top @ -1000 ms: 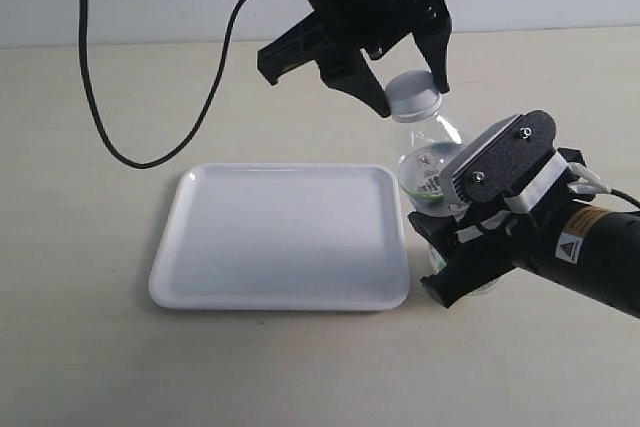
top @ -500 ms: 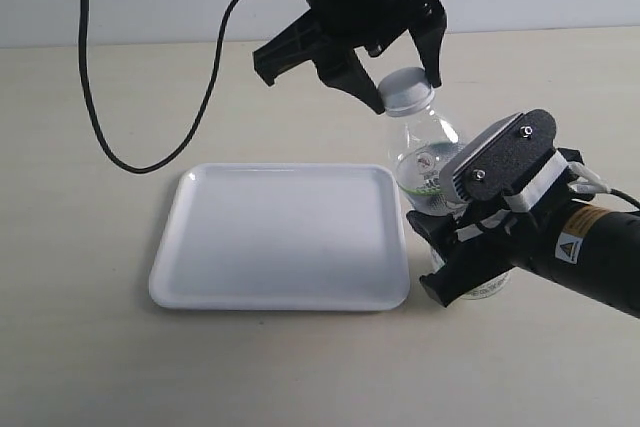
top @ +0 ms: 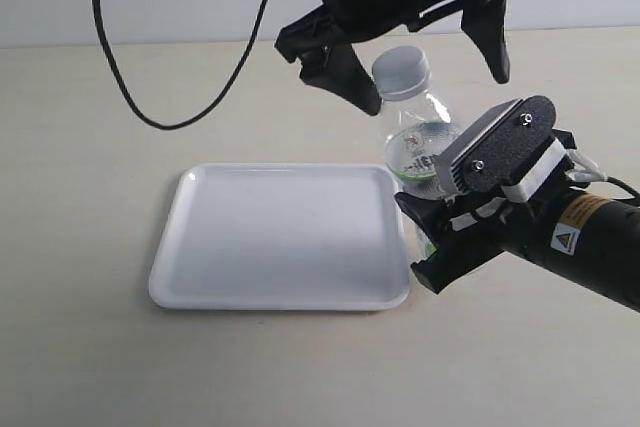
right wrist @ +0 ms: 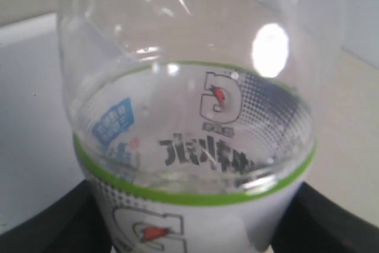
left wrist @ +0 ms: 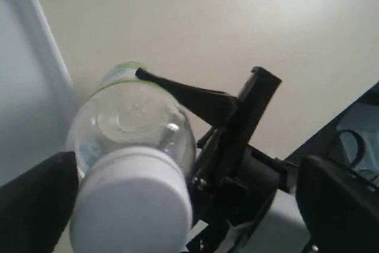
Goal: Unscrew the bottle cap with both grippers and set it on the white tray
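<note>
Your left gripper point(top: 435, 89) hangs spread wide around the cap point(top: 401, 72), with a gap on one side only. The right gripper point(top: 430, 242) clamps the bottle point(top: 420, 137) just beside the tray point(top: 280, 237), crowding that edge. The tray's other sides are free to approach. A cable point(top: 165, 127) loops above the table behind it.

Exterior: raised, mid-range, facing across beige worktop point(top: 80, 347). Wrist views close-up; all three apparently share the clear green-labelled plastic bottle point(top: 415, 137).
</note>
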Available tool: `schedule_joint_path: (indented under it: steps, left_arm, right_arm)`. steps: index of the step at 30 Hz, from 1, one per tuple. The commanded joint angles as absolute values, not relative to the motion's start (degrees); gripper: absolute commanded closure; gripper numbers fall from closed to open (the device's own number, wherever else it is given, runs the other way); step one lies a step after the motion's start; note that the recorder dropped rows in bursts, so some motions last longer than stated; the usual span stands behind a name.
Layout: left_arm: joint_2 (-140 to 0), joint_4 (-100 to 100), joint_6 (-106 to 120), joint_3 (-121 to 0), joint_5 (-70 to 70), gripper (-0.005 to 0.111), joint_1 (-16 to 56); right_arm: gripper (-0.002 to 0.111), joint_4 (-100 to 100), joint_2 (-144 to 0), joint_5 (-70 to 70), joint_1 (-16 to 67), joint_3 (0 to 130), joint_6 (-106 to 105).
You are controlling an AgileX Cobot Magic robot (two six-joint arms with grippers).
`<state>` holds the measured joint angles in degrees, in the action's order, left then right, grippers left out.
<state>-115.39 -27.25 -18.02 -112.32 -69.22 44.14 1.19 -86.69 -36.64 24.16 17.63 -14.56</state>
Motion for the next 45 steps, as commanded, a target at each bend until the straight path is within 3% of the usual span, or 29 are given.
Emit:
schedule_joint_path:
  steps: [1, 11, 18, 21, 45]
  left_arm:
    - [-114.08, -28.73, -7.77, -116.08, -69.96, 0.011, 42.47]
    - [-112.12, -18.07, 7.69, -116.8, -69.96, 0.011, 41.24]
    - [-112.1, -20.52, 18.4, -113.93, -69.96, 0.011, 41.24]
    - [-112.1, -23.98, 25.81, -112.48, -69.96, 0.017, 41.24]
    - [-113.5, -27.29, 26.59, -110.58, -69.96, 0.02, 41.24]
  right_arm:
    - [0.108, 1.49, -86.14, -37.75, 24.34, 18.14, -13.55]
    - [0.108, 1.49, -86.14, -36.66, 24.34, 18.14, -12.55]
    - [0.108, 1.49, -86.14, -36.52, 24.34, 18.14, -9.82]
    - [0.108, 1.49, -86.14, -36.27, 24.34, 18.14, -8.8]
    - [0.108, 1.49, -86.14, -36.04, 24.34, 18.14, -8.67]
